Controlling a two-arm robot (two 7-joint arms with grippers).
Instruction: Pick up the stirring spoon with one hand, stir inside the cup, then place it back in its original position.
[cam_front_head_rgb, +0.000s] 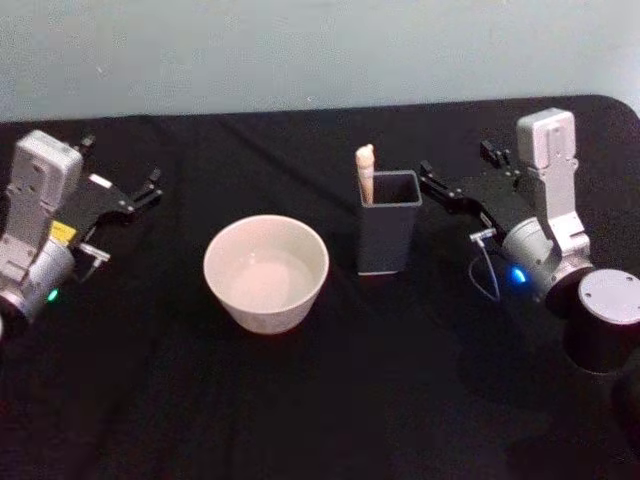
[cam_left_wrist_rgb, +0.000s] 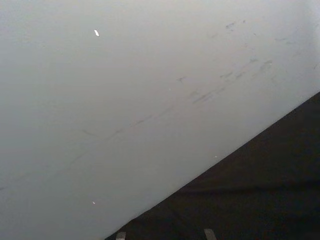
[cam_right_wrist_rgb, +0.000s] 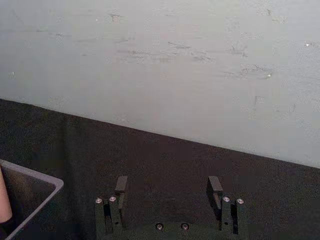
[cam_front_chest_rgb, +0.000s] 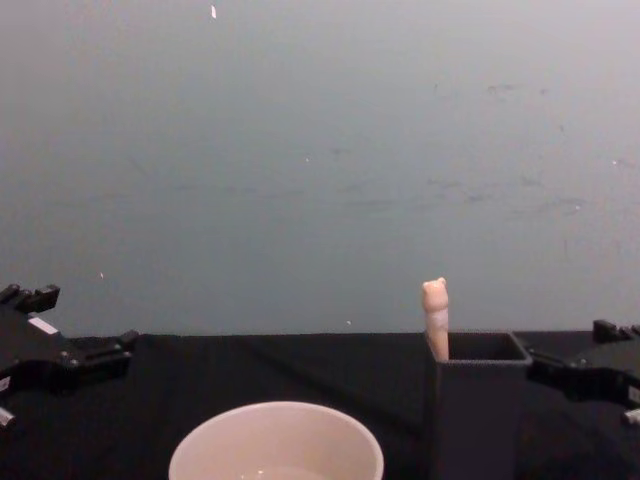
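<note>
On the black table, the cup sat a little left of the middle, wide and cream-white, upright, with nothing inside its pale hollow; the chest view showed its rim low in the foreground. Just to the right of it, apart from it by a strip of black cloth, stood the dark grey square holder, and the stirring spoon stood in the holder's near-left corner, its cream-beige handle rising above the rim with the small animal-head knob on top; its shaft and bowl were hidden inside the holder. The right gripper hovered just beside the holder on its right, its black fingers pointed toward the holder's upper edge and touching nothing. In the right wrist view its two fingers were spread wide with only black cloth between them, and a corner of the holder showed to one side. The left gripper rested near the table's left edge, well apart from the cup, holding nothing; its fingers were spread wide. A pale blue-grey wall stood behind the table.
</note>
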